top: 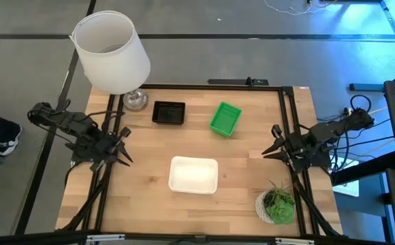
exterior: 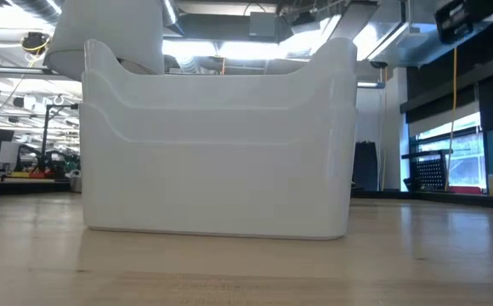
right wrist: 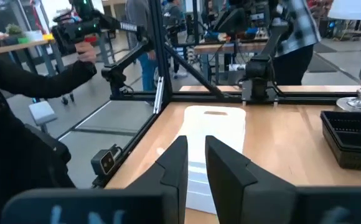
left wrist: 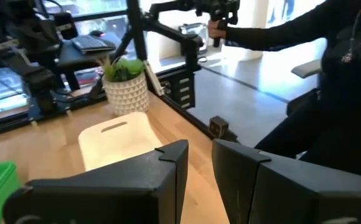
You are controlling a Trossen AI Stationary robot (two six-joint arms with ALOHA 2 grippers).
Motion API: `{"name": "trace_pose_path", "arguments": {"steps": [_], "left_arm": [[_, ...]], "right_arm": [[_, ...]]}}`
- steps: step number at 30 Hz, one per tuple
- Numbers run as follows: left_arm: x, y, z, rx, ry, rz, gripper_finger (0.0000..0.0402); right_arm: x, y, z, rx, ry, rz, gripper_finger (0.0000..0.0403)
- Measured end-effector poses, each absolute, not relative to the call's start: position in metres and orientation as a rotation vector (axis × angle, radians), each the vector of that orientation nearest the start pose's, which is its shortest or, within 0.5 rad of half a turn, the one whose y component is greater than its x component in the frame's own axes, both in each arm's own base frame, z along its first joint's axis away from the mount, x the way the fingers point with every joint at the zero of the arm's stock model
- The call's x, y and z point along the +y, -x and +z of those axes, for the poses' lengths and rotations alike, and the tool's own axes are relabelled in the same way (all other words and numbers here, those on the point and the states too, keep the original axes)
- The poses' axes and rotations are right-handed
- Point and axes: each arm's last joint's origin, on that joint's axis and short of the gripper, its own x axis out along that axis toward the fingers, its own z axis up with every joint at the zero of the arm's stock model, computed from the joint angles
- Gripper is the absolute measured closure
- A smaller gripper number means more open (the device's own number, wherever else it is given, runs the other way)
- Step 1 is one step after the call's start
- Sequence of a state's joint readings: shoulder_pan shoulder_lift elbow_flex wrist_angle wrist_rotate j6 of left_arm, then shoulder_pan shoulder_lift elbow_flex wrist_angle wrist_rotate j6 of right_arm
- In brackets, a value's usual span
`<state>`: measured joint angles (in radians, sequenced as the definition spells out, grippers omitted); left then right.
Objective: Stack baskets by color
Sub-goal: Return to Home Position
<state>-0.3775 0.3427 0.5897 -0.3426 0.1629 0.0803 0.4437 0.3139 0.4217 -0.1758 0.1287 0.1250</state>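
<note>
White baskets [top: 193,175] sit nested in one stack, bottom down, on the wooden table's middle near part; the stack fills the low view [exterior: 217,144]. Black baskets [top: 168,113] rest at the far middle, and a green basket [top: 225,119] lies askew to their right. My left gripper [top: 128,148] is drawn back at the table's left edge, pointing level toward the right. In its wrist view [left wrist: 200,155] a narrow gap shows between the fingers, with nothing in it. My right gripper [top: 267,143] is drawn back at the right edge, also narrowly open [right wrist: 196,149] and empty.
A big white shade-like bucket [top: 111,51] on a glass foot [top: 135,100] stands at the far left corner. A potted plant [top: 277,204] stands at the near right. A black frame [top: 211,86] edges the table. A person in a dark sleeve [left wrist: 280,31] stands beyond the near edge.
</note>
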Motion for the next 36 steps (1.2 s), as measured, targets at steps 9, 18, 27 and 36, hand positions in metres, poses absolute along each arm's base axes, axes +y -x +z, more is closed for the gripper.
{"name": "trace_pose_path", "arguments": {"steps": [9, 18, 27, 36], "left_arm": [[-0.025, -0.055, 0.276, -0.042, -0.053, -0.473, 0.0337], [-0.022, -0.052, 0.260, -0.070, -0.048, -0.438, 0.0337], [-0.026, -0.062, 0.240, -0.045, -0.058, -0.413, 0.0337], [-0.029, -0.070, 0.227, -0.084, -0.095, -0.410, 0.0337]], "right_arm": [[0.033, -0.085, 0.239, -0.007, -0.139, 0.297, 0.0347], [0.028, -0.074, 0.230, -0.072, -0.171, 0.298, 0.0347], [0.027, -0.072, 0.227, -0.073, -0.167, 0.291, 0.0347], [0.034, -0.089, 0.183, -0.123, -0.139, 0.290, 0.0347]]}}
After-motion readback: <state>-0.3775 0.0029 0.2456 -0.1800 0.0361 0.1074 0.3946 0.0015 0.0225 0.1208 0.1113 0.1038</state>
